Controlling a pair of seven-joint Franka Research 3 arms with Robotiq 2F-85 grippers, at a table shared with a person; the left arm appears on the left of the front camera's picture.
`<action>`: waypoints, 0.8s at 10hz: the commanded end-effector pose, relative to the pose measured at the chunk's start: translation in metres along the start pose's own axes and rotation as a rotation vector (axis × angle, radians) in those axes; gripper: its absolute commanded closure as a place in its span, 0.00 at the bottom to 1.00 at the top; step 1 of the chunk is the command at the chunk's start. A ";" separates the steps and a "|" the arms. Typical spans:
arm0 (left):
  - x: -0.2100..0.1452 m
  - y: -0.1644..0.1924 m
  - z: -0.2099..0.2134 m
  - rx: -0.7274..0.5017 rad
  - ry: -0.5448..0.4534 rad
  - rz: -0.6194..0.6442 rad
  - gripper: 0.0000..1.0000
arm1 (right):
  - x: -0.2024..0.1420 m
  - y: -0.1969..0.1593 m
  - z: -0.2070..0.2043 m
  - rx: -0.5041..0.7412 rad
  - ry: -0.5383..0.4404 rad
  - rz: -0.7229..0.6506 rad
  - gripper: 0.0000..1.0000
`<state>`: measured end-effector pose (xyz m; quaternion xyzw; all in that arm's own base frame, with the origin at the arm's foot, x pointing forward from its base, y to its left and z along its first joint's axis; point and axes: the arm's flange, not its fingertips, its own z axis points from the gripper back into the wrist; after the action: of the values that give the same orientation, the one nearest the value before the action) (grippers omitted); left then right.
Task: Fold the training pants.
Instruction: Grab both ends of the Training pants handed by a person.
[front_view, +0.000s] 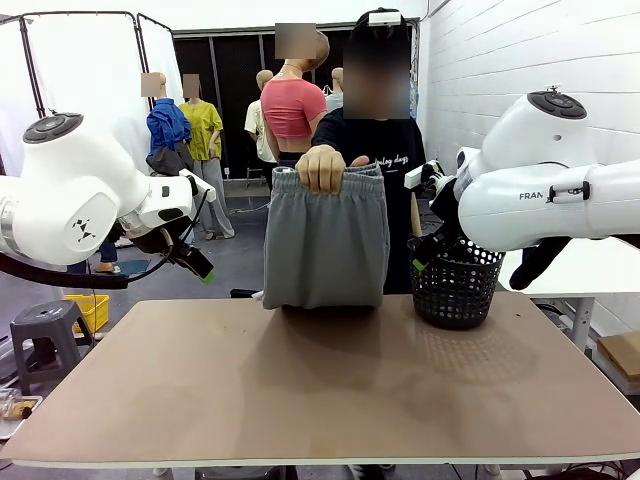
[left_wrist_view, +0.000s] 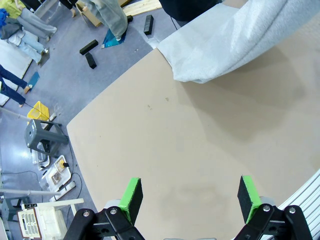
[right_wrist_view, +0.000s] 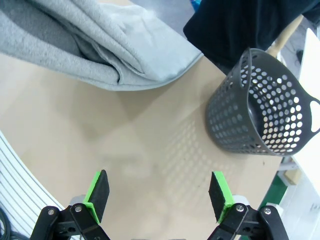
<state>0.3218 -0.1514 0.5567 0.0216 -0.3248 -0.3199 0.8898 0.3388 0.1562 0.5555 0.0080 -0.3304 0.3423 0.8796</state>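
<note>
Folding has not begun: the training pants (front_view: 325, 240) hang from the person's hand (front_view: 322, 168), hems in the air above the surface, while the left end effector (left_wrist_view: 190, 189) and right end effector (right_wrist_view: 159, 192) gape wide, empty.

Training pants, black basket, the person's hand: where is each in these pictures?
training pants (front_view: 325, 250), front view, middle of the hanging grey cloth
basket (front_view: 455, 295), front view, its mesh wall
person's hand (front_view: 322, 168), front view, knuckles at the waistband
</note>
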 end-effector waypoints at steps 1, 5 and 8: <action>0.000 0.000 0.000 0.000 0.000 0.000 0.00 | 0.000 0.000 0.000 0.000 0.000 0.000 0.00; 0.003 0.014 0.022 -0.043 0.051 -0.455 0.00 | -0.008 -0.026 0.009 0.034 0.041 0.340 0.00; 0.009 0.027 0.009 -0.159 0.106 -0.746 0.00 | -0.012 -0.042 -0.002 0.022 0.078 0.612 0.00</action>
<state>0.3246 -0.1386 0.5719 0.0840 -0.2382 -0.6016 0.7578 0.3499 0.1196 0.5570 -0.0750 -0.2851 0.5632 0.7719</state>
